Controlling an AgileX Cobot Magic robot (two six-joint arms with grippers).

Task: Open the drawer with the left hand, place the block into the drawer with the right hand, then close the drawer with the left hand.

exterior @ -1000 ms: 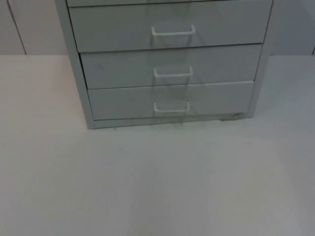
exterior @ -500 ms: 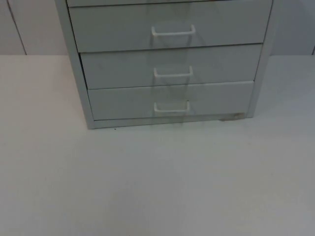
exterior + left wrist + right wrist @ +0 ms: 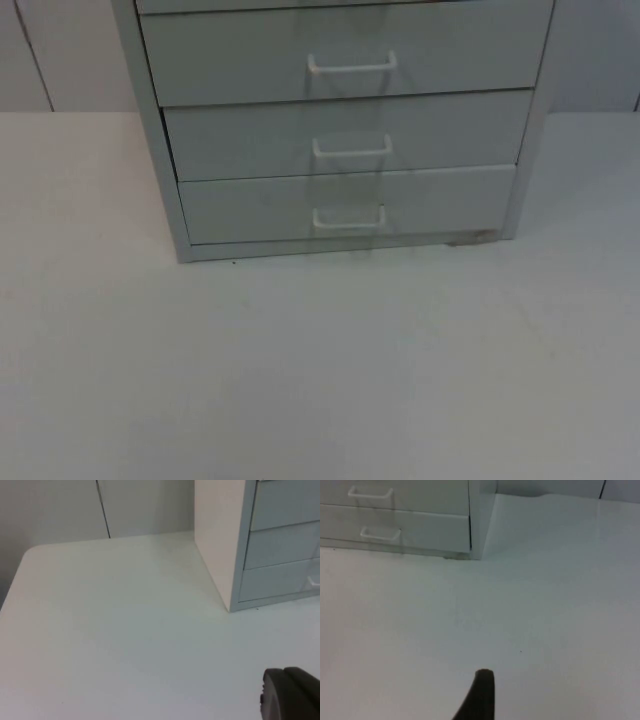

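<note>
A grey drawer cabinet (image 3: 150, 150) stands at the back middle of the white table. Its drawer fronts are all shut, each with a white handle: an upper one (image 3: 352, 66), a middle one (image 3: 350, 150) and the bottom one (image 3: 348, 219). My left gripper (image 3: 291, 698) hovers over bare table to the left of the cabinet (image 3: 220, 550), well apart from it. On the other side my right gripper (image 3: 481, 695) hangs over the table in front of the cabinet's right corner (image 3: 481, 525), also apart from it.
The grey partition wall (image 3: 60, 55) runs behind the table. The table's rounded far left corner (image 3: 30, 552) is in the left wrist view. White table top (image 3: 320, 380) stretches in front of the cabinet and to both sides.
</note>
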